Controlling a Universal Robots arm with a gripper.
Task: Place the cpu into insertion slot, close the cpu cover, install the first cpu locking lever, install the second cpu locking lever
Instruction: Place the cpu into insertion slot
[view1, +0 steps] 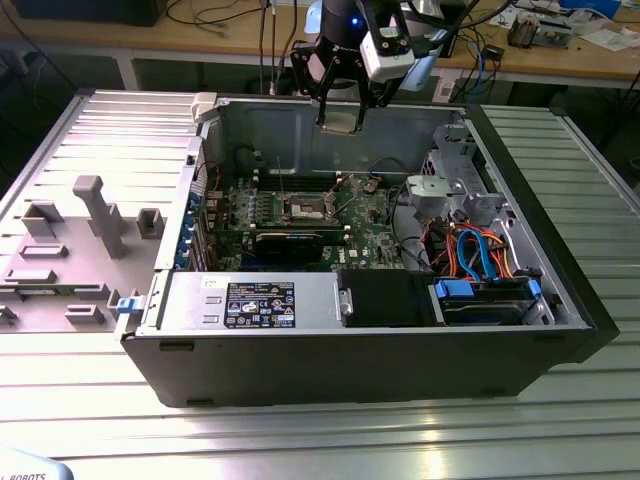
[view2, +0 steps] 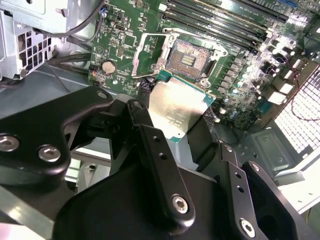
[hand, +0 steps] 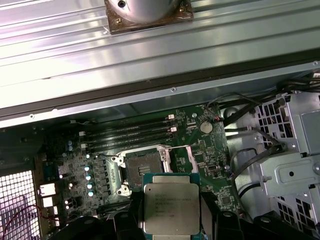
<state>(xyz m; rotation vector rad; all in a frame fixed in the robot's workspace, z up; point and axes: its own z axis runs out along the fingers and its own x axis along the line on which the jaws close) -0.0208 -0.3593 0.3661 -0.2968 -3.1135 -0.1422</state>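
Observation:
My gripper (view1: 340, 118) hangs above the open computer case, high over the motherboard, shut on the cpu (view1: 341, 112). In both wrist views the cpu (view2: 176, 111) (hand: 171, 202) is a flat square chip with a silver top, held by its edges between the black fingers (view2: 150, 150). Below it the insertion slot (view1: 304, 208) (view2: 188, 61) (hand: 142, 167) lies bare, its contact field showing. The cpu cover (view2: 142, 52) (hand: 187, 158) is swung open beside the slot.
A black card (view1: 288, 240) sits in front of the slot, with memory slots (hand: 125, 132) behind it. A drive cage with blue and orange cables (view1: 480, 260) fills the exterior view's right. The case walls (view1: 330, 350) ring the board. Grey fixtures (view1: 90, 215) stand outside.

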